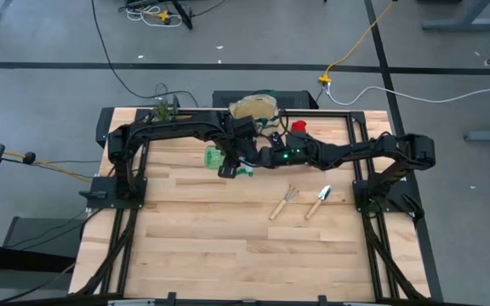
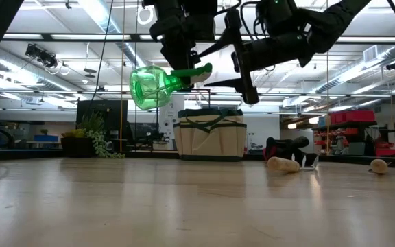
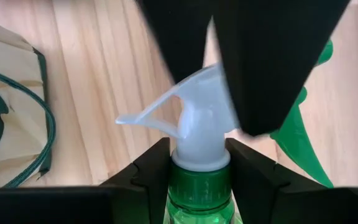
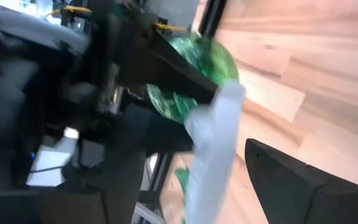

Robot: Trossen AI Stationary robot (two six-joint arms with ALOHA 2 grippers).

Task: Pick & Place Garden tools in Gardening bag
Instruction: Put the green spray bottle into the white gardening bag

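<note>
The left pincer (image 3: 197, 171) is clamped on the neck of the green bottle (image 2: 149, 87), its two fingers pressing the collar just under the white spray head (image 3: 194, 134). The bottle hangs in the air above the table (image 1: 228, 238), in front of the bag (image 2: 210, 134) and a little to one side of it. It lies nearly level: the round body points away from the right arm, and the nozzle end points toward the right pincer (image 2: 242, 65), so its long axis runs roughly side to side across the front of the bag.

The right pincer sits right at that nozzle end with its fingers apart, one each side of the spray head, not visibly closed on anything. It looks like a handover in the making.

I'd judge the bottle light and hollow, thin translucent plastic that would give if squeezed at the belly and is smooth enough to slip. The stiff neck is the safe place to hold it; the trigger could flex.

Beyond the bottle, the bag stands upright toward the back of the table with its mouth open. The red-and-black glove (image 1: 299, 127) lies just beside the bag. The rake (image 1: 284, 202) and trowel (image 1: 318, 202) lie side by side well in front of the bag, handles pointing away from it. A small plant (image 1: 165, 109) sits off toward the back corner on the left arm's side.
</note>
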